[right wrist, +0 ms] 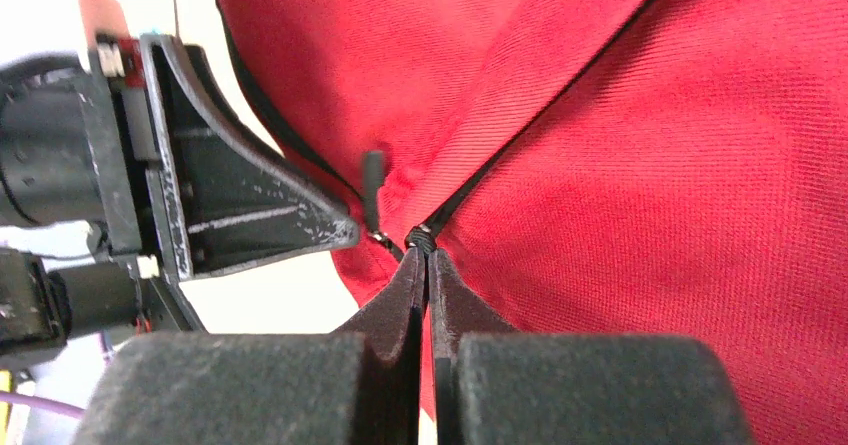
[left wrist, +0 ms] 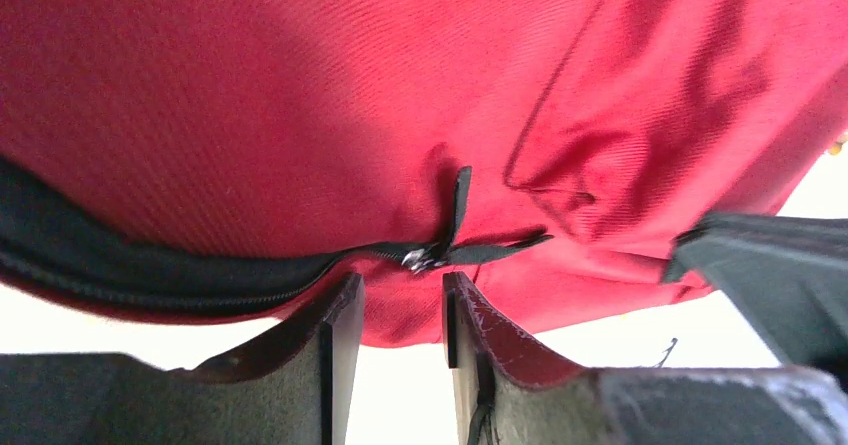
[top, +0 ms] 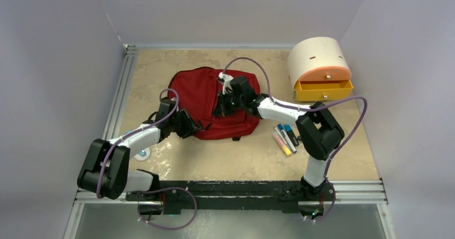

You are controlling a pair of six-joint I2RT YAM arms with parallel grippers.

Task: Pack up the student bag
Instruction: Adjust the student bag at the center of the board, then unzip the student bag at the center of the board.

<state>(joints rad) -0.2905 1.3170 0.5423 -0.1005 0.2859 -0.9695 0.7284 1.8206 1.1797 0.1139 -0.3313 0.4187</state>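
left gripper (left wrist: 400,290): fingers (left wrist: 338,315) are standing apart with a clear gap and nothing between them. The tips are sitting just short of the zipper pull (left wrist: 432,255) and lining up on it, judged as getting set to take it.
right gripper (right wrist: 428,257): fingers are pressing together and look to be nipping the bag's fabric at the zip end, though the spot is too small to be sure. Likely bracing the bag so the zip can run.
student bag (top: 196,91): is lying flat mid-table, with the left gripper working at its near edge and the right one over its middle.
step: opening the bag is not yet done, so packing is waiting on it.
markers (top: 284,137): are lying just beside the bag's right edge.
drawer box (top: 317,62): is sitting at the far right corner, with its yellow lower drawer sticking out a little.
table (top: 214,161): beige and mottled, with metal rails (top: 115,104) running along its edges.
room: plain pale walls (top: 225,8) are closing in three sides.
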